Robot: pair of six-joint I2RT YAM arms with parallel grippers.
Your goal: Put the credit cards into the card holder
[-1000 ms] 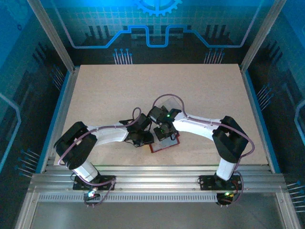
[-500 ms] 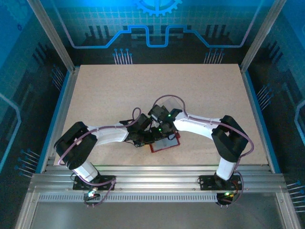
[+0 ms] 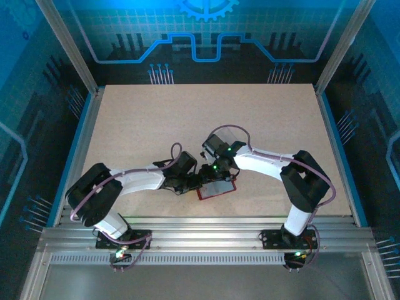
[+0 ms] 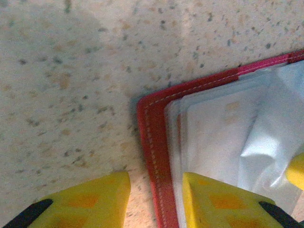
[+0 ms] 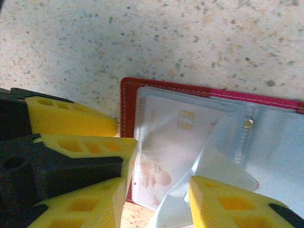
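Nearest us, the left gripper (image 4: 156, 202) has its jaws apart, astride the card holder's (image 4: 154, 142) red stitched edge. One finger rests on the table (image 4: 71, 71) and the other on the pale pocket. The right gripper (image 5: 154, 206) is parted too, clamping nothing, above a loose clear sleeve (image 5: 221, 161). The holder lies open and flat near the table's front edge, its long axis left to right and the right end slightly farther. A card (image 5: 161, 137) sits in one pocket, its print blurred; we cannot count others. Both wrist views cut off the holder's right side.
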